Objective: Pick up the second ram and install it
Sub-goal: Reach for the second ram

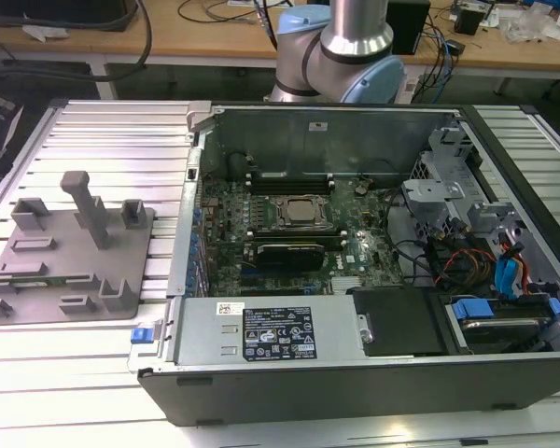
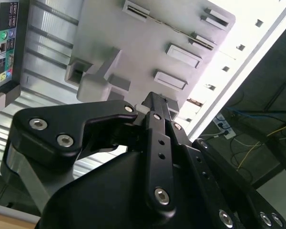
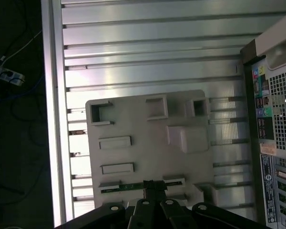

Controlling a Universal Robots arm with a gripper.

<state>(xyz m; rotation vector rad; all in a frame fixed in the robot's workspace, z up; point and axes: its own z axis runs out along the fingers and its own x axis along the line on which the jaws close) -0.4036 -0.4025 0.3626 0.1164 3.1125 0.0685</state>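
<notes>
The second ram (image 3: pixel 133 186) is a slim green stick lying in a slot of the grey fixture plate (image 3: pixel 148 129). In the second wrist view it shows edge-on as a thin line (image 2: pixel 174 29) between two holders of the same plate (image 2: pixel 133 43). My gripper (image 3: pixel 155 187) hovers well above the plate, its black fingertips (image 2: pixel 152 99) pressed together with nothing between them. In the first wrist view the fingertips line up over the middle of the stick. The open computer case (image 1: pixel 355 233) with its square processor socket (image 1: pixel 299 213) stands to the exterior view's right of the plate (image 1: pixel 65 252).
A tall grey post (image 1: pixel 89 207) rises from the plate. A black-shrouded card (image 1: pixel 285 254) sits below the socket, with cables and drive cages (image 1: pixel 485 252) at the case's right. The ribbed metal table (image 3: pixel 148 52) ends at an edge (image 3: pixel 50 119), with cables on the floor beyond.
</notes>
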